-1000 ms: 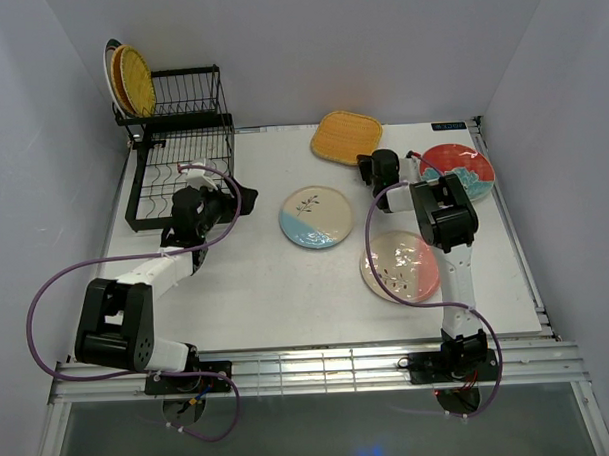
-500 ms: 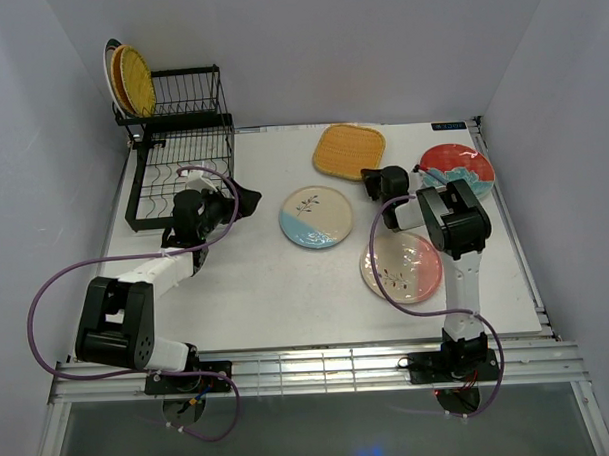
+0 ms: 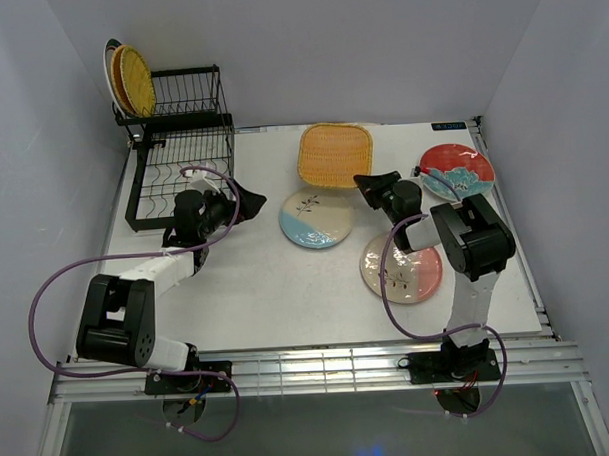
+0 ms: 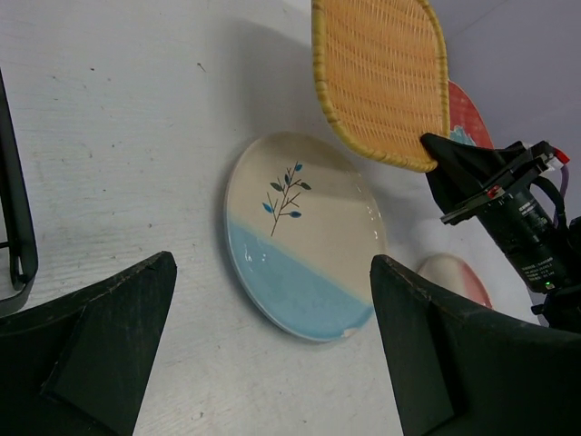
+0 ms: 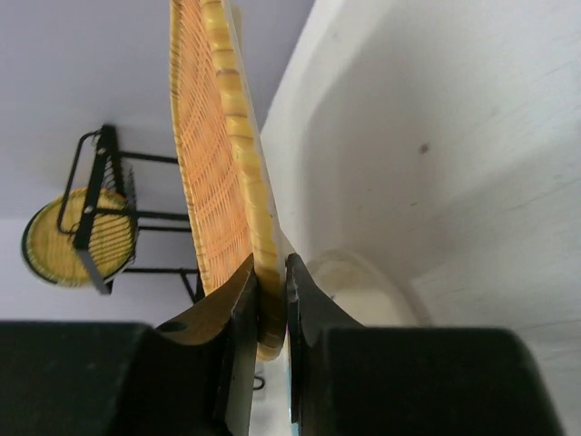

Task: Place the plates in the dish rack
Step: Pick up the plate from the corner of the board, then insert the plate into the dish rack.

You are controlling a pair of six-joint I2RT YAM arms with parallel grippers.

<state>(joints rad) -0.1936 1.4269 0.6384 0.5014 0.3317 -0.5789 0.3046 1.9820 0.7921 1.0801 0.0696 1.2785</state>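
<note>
We judge the step in hand to be carrying the rounded-square woven orange-yellow plate (image 3: 334, 155) across to the black wire dish rack (image 3: 177, 157), which stands at ten o'clock on the white table (image 3: 267, 289). To do it well we would keep the pinch firm, since only a thin strip of rim is held and the broad plate could swing or slip. We would also pass high over the round cream-and-blue plate (image 3: 316, 218) and turn the woven one edge-on before any slot. The right gripper (image 3: 375, 182) is nearly closed, its jaws clamped on the woven rim at one corner, so the plate is lifted clear of the table and stretches from the fingers toward eleven o'clock. The left gripper (image 3: 242, 202) gapes fully and holds nothing, sitting off the rack's four o'clock corner, well apart from the plate, perhaps placed for a handover.
</note>
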